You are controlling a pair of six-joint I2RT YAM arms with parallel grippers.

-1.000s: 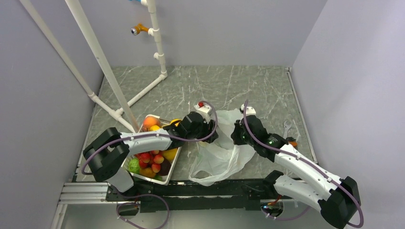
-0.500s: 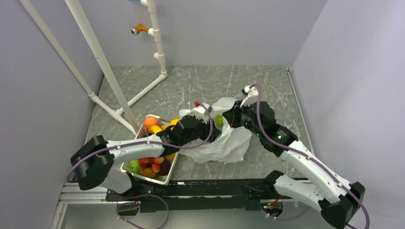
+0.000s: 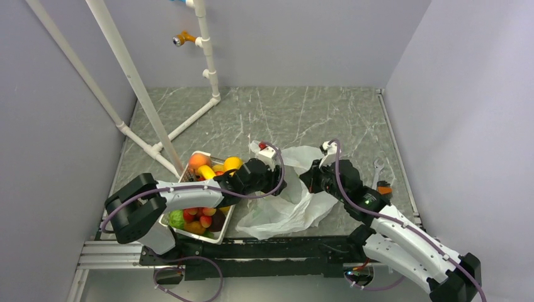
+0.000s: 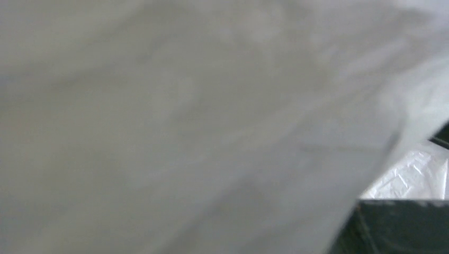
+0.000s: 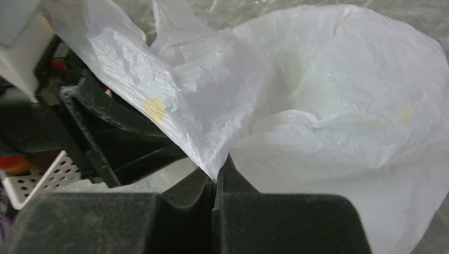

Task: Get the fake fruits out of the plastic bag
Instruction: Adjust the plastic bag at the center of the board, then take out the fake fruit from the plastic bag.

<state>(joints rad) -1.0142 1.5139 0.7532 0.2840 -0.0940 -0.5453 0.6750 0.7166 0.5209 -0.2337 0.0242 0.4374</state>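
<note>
right jaws together, clamped on a fold of the plastic bag (image 5: 328,106). The film is pinched right at the tips and the rest balloons out ahead of them. A yellow print spot (image 5: 154,108) sits up-left of the pinch.
left jaws: apart, about half open. They're pushed into the bag's left edge and the wrist view is all white film (image 4: 185,132).
The bag (image 3: 286,211) lies on the surface (image 3: 302,113) between the two sets of jaws, spreading back toward the arm bases.
A faint green patch shows through the film ahead of the right jaws, too blurred to call.
fake fruits (image 3: 204,211) in view: yellow-orange round fruit (image 3: 232,163), green round fruit (image 3: 177,219) and red bunch (image 3: 192,207). All are in the mesh basket (image 3: 217,236) just left of the left jaws.
</note>
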